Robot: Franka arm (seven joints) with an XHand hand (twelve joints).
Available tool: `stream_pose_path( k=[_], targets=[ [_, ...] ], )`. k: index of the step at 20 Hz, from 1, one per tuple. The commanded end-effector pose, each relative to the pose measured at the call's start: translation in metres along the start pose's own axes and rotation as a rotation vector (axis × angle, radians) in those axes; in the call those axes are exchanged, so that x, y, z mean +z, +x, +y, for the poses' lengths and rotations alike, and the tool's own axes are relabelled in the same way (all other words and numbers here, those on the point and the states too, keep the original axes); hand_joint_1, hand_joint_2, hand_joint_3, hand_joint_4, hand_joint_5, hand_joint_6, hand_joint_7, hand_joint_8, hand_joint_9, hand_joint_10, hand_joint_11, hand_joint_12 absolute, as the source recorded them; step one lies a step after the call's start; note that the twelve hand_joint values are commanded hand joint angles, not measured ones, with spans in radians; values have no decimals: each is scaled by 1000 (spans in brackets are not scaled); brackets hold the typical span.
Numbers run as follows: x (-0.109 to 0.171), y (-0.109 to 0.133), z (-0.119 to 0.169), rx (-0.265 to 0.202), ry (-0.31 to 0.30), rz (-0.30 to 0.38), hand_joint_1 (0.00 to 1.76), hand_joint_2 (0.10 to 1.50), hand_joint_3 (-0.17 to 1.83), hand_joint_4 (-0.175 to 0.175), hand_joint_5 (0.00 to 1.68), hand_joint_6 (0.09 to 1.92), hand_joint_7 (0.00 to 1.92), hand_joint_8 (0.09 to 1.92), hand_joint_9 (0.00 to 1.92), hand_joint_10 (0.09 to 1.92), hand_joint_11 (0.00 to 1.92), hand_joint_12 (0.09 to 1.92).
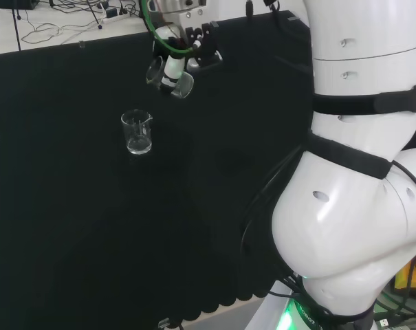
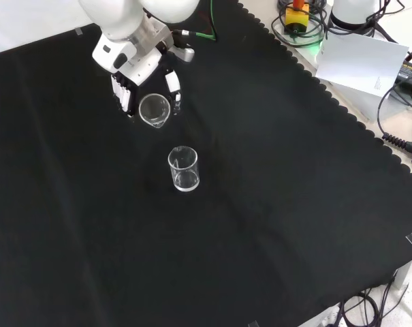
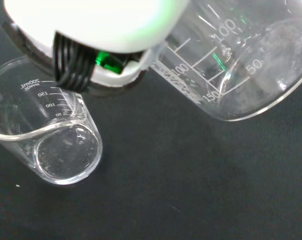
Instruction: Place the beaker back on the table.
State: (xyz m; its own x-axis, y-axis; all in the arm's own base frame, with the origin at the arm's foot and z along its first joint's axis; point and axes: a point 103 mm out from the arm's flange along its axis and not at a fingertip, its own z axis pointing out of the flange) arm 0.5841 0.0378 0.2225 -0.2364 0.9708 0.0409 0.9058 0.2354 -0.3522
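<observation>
The hand [image 2: 141,75] has its fingers curled around a clear glass beaker [image 2: 154,110], holding it tilted in the air above the black cloth of the surface [image 2: 274,204]. In the front view its mouth faces the camera, and in the head view the beaker [image 1: 172,77] hangs below the hand [image 1: 183,51], well off upright. A 2nd beaker [image 2: 184,169] stands upright on the cloth near the held one (in the wrist view the 2 glasses sit close together).

The main risk, as I judge it, is the tilt. If the beaker goes down at this angle it would land on its edge instead of its base, and then tip, roll, or knock hard against the cloth. It needs turning upright before release.

The other risk is the standing beaker [image 1: 137,132]. A descent that drifts toward it could clip its rim and topple it, so setting down in open cloth away from it looks safer. Smooth glass might also slip within curled fingers during the turn.
</observation>
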Motion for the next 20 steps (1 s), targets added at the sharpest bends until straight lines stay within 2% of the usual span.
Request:
stream_pose_path(
  k=[1, 7, 9, 15, 20],
  targets=[
    [15, -17, -2, -35, -36, 92, 1349, 713, 693, -175, 1052, 1031, 1090, 1064, 1200, 937, 1038, 849],
    [36, -20, 1, -109, -72, 179, 1403, 726, 652, -175, 1044, 1022, 1067, 1097, 1131, 917, 1034, 847],
    [45, -20, 4, -138, -83, 230, 1404, 727, 649, -175, 1043, 1022, 1067, 1097, 1129, 917, 1034, 847],
    [74, -21, 14, -168, -105, 338, 1402, 743, 624, -175, 1038, 1021, 1063, 1101, 1120, 913, 1038, 847],
    [93, -29, 20, -174, -153, 440, 1401, 755, 599, -175, 1038, 1013, 1063, 1096, 1120, 900, 1046, 845]
  ],
)
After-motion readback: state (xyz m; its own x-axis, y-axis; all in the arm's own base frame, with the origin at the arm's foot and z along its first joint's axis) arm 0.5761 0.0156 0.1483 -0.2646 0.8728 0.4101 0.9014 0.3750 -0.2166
